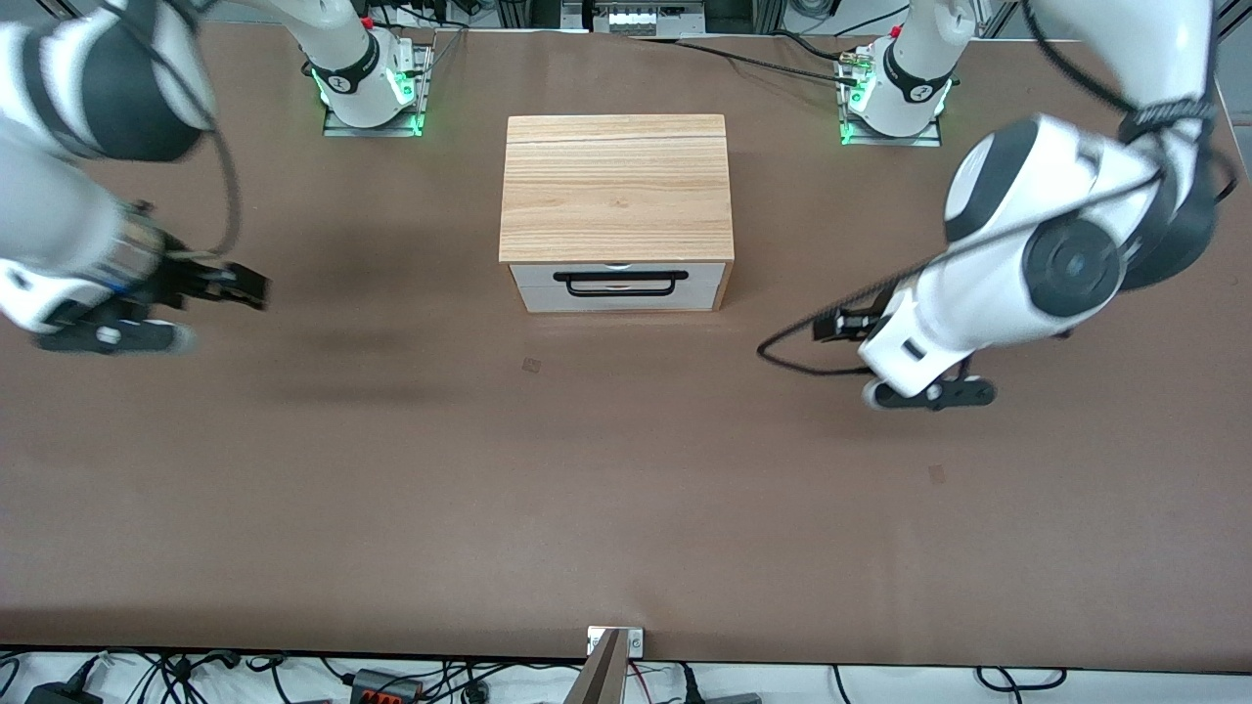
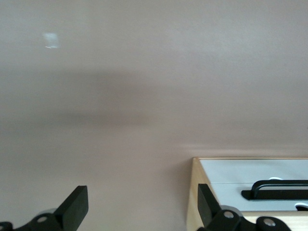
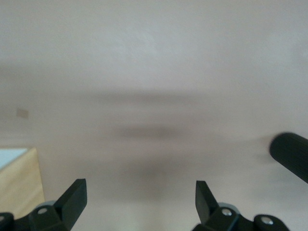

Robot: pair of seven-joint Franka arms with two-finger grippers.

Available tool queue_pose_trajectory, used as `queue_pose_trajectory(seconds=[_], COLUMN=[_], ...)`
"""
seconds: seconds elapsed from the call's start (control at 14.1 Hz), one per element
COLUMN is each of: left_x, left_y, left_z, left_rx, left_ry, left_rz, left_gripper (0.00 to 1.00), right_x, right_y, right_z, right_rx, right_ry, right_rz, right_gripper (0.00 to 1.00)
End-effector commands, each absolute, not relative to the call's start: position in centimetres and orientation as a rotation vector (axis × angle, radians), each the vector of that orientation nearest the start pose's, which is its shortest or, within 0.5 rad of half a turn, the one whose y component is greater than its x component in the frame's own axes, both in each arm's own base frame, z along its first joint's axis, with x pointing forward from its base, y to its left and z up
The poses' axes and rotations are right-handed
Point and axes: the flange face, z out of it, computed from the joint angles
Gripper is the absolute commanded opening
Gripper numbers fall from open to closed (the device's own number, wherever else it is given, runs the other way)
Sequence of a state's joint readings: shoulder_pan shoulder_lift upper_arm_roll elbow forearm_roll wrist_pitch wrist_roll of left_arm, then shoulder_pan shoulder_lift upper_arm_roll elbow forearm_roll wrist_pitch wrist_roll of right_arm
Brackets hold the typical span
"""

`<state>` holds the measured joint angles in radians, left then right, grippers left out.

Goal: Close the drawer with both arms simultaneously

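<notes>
Front view: cabinet (image 1: pixel 616 186) mid-table, drawer (image 1: pixel 619 286) flush, front facing the camera, handle (image 1: pixel 614 283) running arm to arm. Left gripper (image 1: pixel 843 323) and right gripper (image 1: pixel 230 284) flank it well apart, fingers (image 2: pixel 77 206) spread wide, holding nothing.

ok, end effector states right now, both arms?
Left end effector: open, holding nothing, over the table beside the drawer.
Right end effector: open, holding nothing, over bare table toward the right arm's end.
</notes>
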<state>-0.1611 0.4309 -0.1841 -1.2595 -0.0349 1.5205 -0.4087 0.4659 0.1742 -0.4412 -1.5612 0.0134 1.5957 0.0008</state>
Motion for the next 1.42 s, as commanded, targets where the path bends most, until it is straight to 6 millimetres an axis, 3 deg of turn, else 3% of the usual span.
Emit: queue_pose_trajectory(seconds=[0.0,0.07,0.14,0.28,0.35,0.5,0.57,0.64,0.85,0.99,1.13,1.35], left_x=[63.6,63.8,63.8,62.5,62.0,61.2,61.0,60.8,59.5,56.7,53.9,52.9], left_y=[-15.3,-13.6,-12.2,-11.4,-10.7,-10.0,-10.3,-10.7,-12.3,-13.6,-13.3,-13.4], left_z=[52.5,52.9,54.0,57.9,59.3,60.8,60.9,60.3,58.8,58.1,56.7,56.5], left_rx=[-3.146,-3.145,-3.148,-3.160,-3.162,-3.160,-3.161,-3.158,-3.155,-3.156,-3.147,-3.136], left_ry=[-0.232,-0.273,-0.305,-0.328,-0.344,-0.362,-0.355,-0.344,-0.325,-0.297,-0.307,-0.385], left_rz=[0.267,0.256,0.229,0.137,0.105,0.089,0.089,0.105,0.095,0.015,-0.086,-0.081], left_gripper=[1.00,1.00,1.00,1.00,1.00,1.00,1.00,1.00,1.00,1.00,1.00,1.00], right_x=[58.2,57.9,56.8,55.7,55.7,55.5,55.1,54.2,53.7,53.8,53.7,54.1], right_y=[1.5,0.4,-0.5,-0.8,-3.2,-5.2,-6.0,-5.4,-5.6,-5.9,-5.9,-5.4], right_z=[55.1,55.8,58.2,60.0,59.9,60.5,60.8,60.6,58.0,57.9,57.9,57.4], right_rx=[-3.173,-3.169,-3.155,-3.141,-3.130,-3.127,-3.121,-3.117,-3.116,-3.121,-3.121,-3.123], right_ry=[-0.148,-0.151,-0.139,-0.154,-0.098,-0.038,-0.022,-0.026,-0.004,-0.021,-0.021,-0.036], right_rz=[0.252,0.236,0.174,0.135,0.135,0.098,0.102,0.121,0.160,0.146,0.146,0.166], right_gripper=[1.00,1.00,1.00,1.00,1.00,1.00,1.00,1.00,1.00,1.00,1.00,1.00])
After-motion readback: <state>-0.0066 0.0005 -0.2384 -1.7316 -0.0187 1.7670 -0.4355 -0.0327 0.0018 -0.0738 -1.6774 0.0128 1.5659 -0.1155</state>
